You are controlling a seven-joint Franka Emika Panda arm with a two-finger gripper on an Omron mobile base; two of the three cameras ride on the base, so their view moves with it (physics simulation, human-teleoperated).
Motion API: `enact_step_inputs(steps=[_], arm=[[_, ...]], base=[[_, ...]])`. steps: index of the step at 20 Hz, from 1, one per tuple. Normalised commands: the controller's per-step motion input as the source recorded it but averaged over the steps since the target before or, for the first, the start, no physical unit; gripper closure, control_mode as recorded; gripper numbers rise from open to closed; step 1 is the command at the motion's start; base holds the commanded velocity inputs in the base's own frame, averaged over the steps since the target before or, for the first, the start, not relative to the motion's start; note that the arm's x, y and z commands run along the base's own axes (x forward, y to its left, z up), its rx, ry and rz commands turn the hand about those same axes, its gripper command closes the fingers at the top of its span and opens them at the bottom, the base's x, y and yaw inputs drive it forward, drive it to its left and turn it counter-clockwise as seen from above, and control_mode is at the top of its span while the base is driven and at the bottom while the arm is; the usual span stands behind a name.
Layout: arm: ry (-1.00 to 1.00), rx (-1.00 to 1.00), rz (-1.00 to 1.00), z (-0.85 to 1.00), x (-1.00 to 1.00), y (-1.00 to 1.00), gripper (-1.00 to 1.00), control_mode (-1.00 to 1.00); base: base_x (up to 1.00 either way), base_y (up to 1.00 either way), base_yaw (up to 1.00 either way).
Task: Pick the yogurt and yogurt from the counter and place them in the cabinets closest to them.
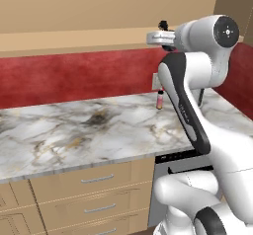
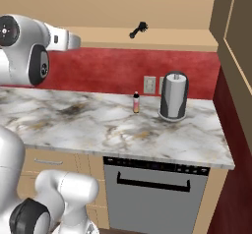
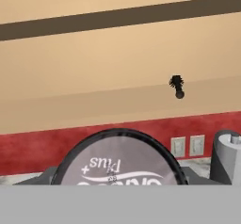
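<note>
Left base view: arm (image 1: 197, 81) raised high at right, wrist end level with the lower edge of the cabinets (image 1: 99, 7). Long counter (image 1: 74, 130) below, running from left to right over drawers (image 1: 94, 179). Slim bottle (image 1: 160, 100) upright at the far edge of the counter, against the red wall (image 1: 74, 76), just left of the arm. Small dark thing (image 1: 163, 25) just above the wrist end, against the cabinet front; too small to tell what.

Right base view: arm's upper joints at far left, wrist end pointing right along the cabinet's lower edge. Same dark thing well to the right of it. Bottle near a tall canister (image 2: 173, 95) at the far right of the counter, outlets (image 2: 150, 84) on the wall between them. Dishwasher (image 2: 152, 198) under the counter's near edge.

Hand view: yogurt (image 3: 117, 157) close up at the bottom, dark rim, whitish printed top, held up in front of the cabinets and well above the counter. Gripper (image 3: 117, 180) closed on the cup, grey finger parts at either side of it. Canister at the right edge.
</note>
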Motion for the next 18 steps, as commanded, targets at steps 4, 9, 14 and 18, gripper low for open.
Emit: enact_step_inputs(steps=[4, 9, 14, 18], arm=[[0.01, 0.00, 0.00, 0.04, 0.58, 0.00, 1.00, -1.00], [0.03, 0.01, 0.00, 0.06, 0.61, 0.00, 1.00, -1.00], [0.05, 0.00, 0.00, 0.02, 0.44, 0.00, 1.00, -1.00], [0.11, -0.01, 0.00, -0.03, 0.38, 0.03, 1.00, -1.00]], base=[[0.00, 0.00, 0.00], [0.00, 0.00, 0.00], [0.00, 0.00, 0.00], [0.00, 0.00, 0.00]])
